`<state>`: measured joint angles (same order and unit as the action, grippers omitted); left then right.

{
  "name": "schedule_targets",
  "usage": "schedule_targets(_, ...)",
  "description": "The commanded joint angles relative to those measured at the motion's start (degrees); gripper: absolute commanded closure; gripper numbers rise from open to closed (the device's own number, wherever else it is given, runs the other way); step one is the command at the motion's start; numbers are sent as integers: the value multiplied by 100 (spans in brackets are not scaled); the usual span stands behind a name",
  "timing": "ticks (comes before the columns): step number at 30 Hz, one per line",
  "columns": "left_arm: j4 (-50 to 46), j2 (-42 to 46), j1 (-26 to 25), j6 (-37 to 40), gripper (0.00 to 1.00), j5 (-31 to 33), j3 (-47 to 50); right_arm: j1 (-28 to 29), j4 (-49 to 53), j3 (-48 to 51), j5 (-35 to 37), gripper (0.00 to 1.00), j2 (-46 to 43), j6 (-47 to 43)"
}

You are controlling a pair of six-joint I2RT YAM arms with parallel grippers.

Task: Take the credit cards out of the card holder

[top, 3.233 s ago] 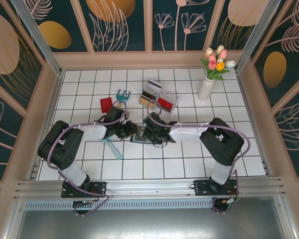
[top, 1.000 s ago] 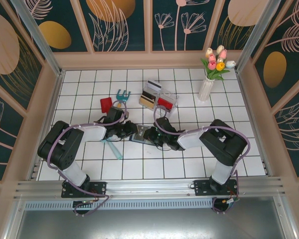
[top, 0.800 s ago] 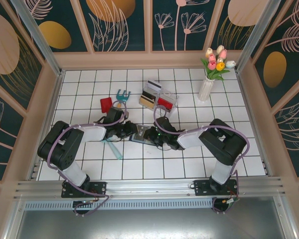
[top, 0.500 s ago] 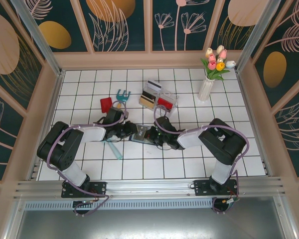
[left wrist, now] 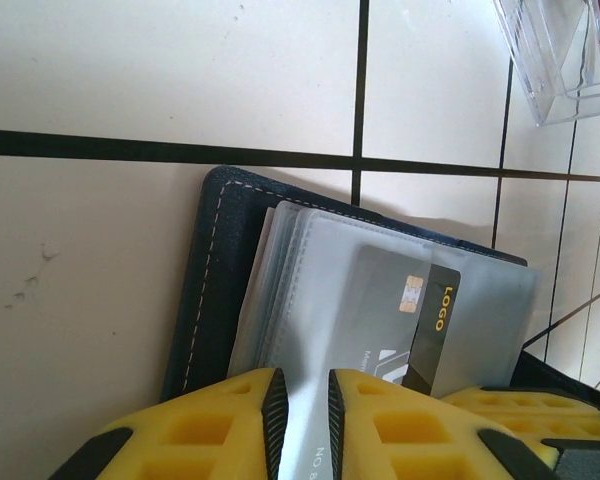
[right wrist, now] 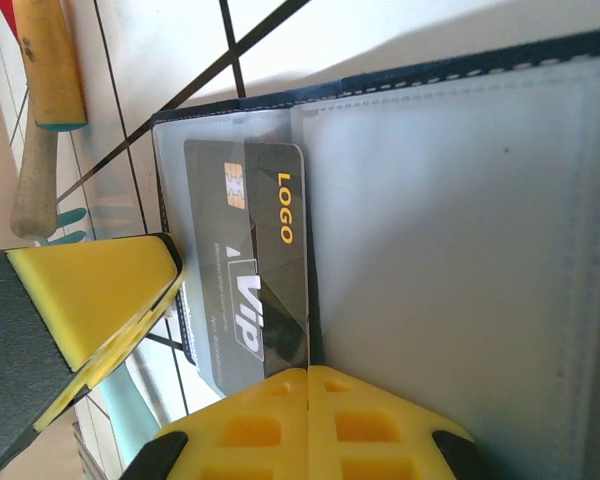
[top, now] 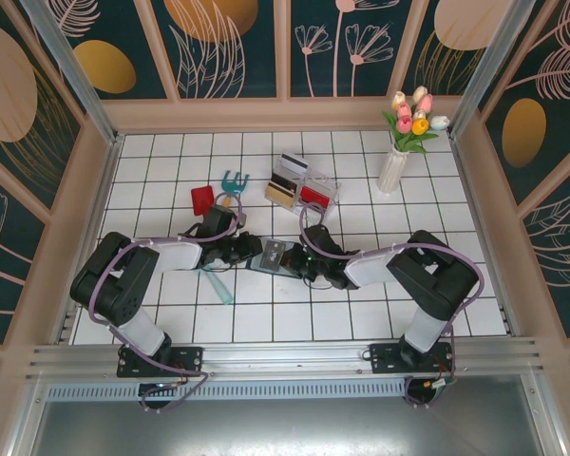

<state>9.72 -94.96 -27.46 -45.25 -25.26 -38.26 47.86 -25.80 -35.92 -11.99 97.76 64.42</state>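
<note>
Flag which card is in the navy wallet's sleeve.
The dark grey plastic card with gold LOGO lettering, inside the navy folding wallet. The red card lies on the tiles; the rest sit in the clear plastic box.

Top camera is looking down from behind, both wrist cameras are staring close at the same card holder (left wrist: pixel 208 285).

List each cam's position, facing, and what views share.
Top external: above, behind the bases, facing down at the table; both arms, left gripper and right gripper at the holder.
Left wrist: on that wrist, facing along its fingers (part open) to the holder and card.
Right wrist: on that wrist, facing along its fingers (shut on the card) to the holder; left finger at left.
Shared: holder in all; card in both wrist views.
</note>
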Motion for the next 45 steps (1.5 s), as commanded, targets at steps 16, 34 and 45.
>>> schedule_targets(16,-787,-111,-31,278,77,58,74,-49,595,-329,12,78,308,-2)
schedule_targets(34,-820,-101,-31,229,77,136,56,-126,529,-95,108,96,58,14)
schedule_targets(45,-960,72,-30,200,76,187,-187,-300,1164,153,-136,100,-713,-536)
